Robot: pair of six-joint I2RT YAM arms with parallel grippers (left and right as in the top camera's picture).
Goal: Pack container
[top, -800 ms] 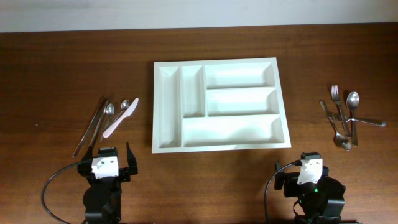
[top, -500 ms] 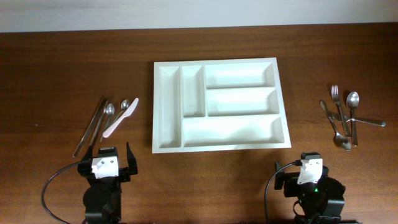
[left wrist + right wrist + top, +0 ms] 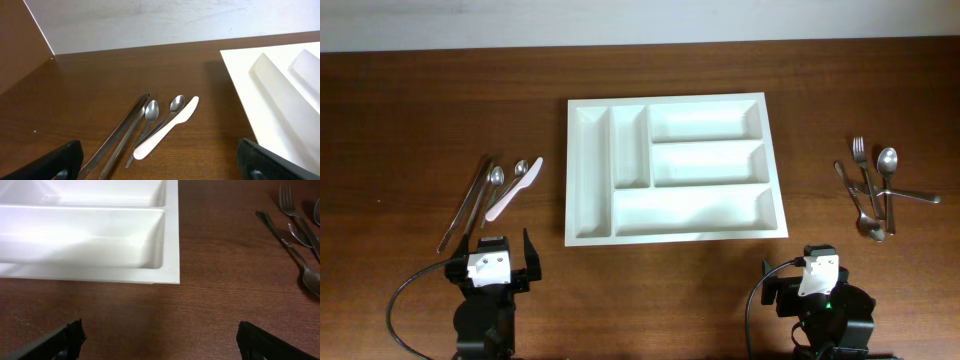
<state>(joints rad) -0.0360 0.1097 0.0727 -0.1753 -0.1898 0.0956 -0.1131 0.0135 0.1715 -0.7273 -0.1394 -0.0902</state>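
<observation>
The white cutlery tray lies mid-table with five empty compartments; its edge shows in the left wrist view and its near corner in the right wrist view. Left of it lie steel tongs, two spoons and a white plastic knife, also in the left wrist view. Right of it lie a fork and spoons, partly in the right wrist view. My left gripper is open and empty near the front edge, short of the knife. My right gripper is open and empty near the tray's front right corner.
The table is dark brown wood with a pale wall along its far edge. Both grippers show at the front edge with cables looping beside them.
</observation>
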